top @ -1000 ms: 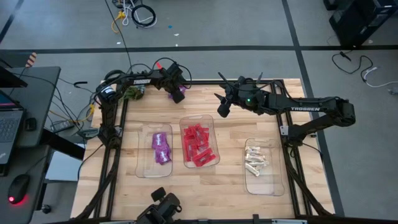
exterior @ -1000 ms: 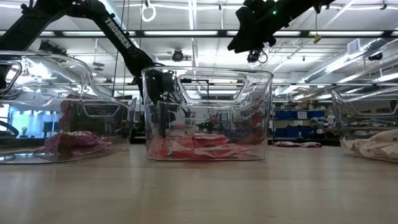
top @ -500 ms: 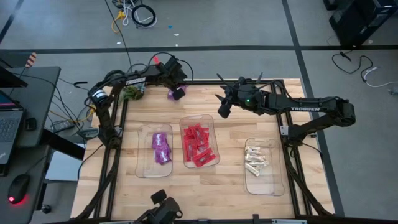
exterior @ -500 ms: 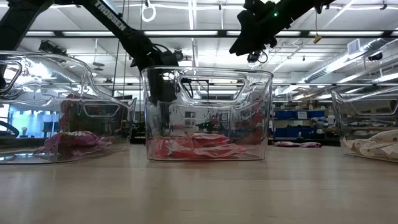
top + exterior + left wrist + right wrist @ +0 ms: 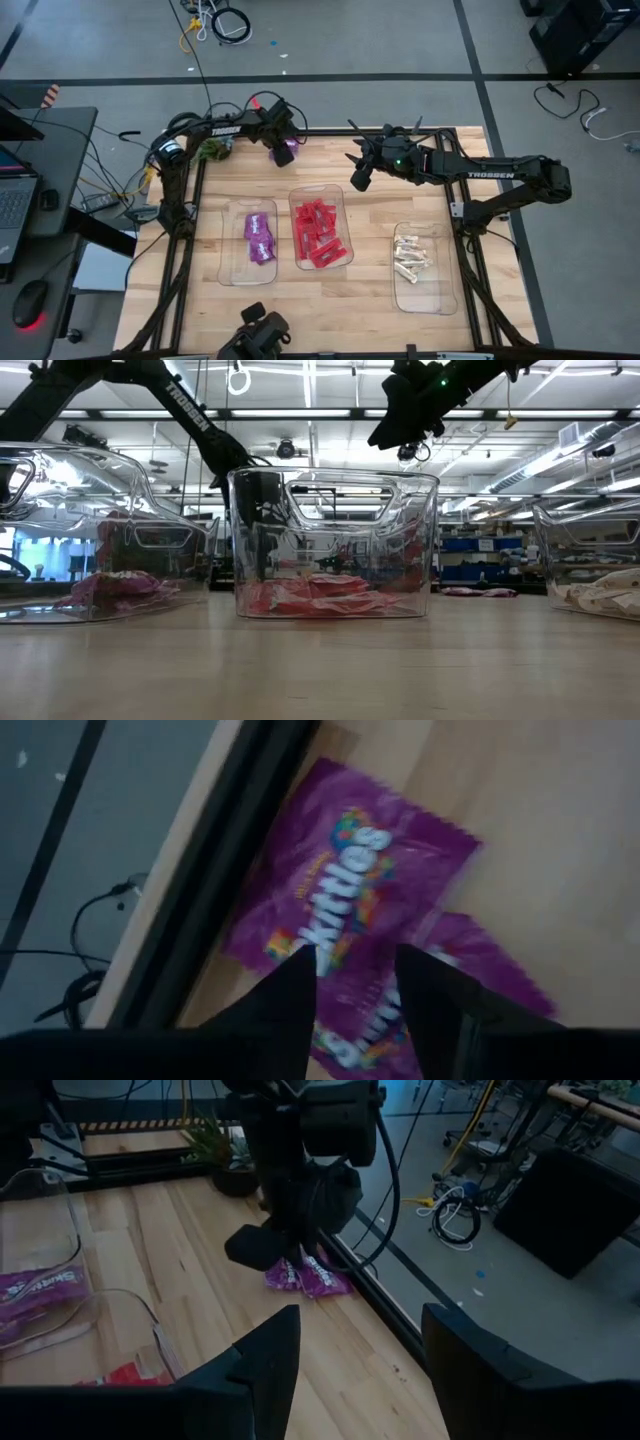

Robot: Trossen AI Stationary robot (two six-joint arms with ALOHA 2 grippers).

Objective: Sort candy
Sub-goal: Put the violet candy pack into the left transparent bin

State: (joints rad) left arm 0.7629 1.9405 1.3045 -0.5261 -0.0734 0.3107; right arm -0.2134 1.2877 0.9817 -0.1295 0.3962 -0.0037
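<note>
Two purple candy packets [image 5: 350,910] lie flat on the table against its far edge rail, also seen in the right wrist view [image 5: 305,1275]. My left gripper [image 5: 355,985] is open and points down over them, at the far edge left of centre [image 5: 283,150]. My right gripper [image 5: 360,178] hangs open in the air over the far middle of the table, holding nothing. Nearer, three clear bins hold purple packets [image 5: 259,238], red packets [image 5: 320,235] and cream pieces [image 5: 410,258]. My left gripper comes from above with a fingertip [image 5: 295,985] on either side of the nearer purple packet's printed middle [image 5: 350,1005]. Whether the fingers touch the packet, I cannot tell.
The purple bin [image 5: 228,268], red bin [image 5: 345,205] and cream bin [image 5: 400,300] stand in a row across the table's middle. A green plant-like thing [image 5: 212,150] sits at the far left corner. A black frame rail [image 5: 200,900] runs along the far edge beside the packets.
My left arm's elbow swung toward the table's left and back again, while its gripper stayed over the purple packets at the far edge. My right gripper has kept still.
</note>
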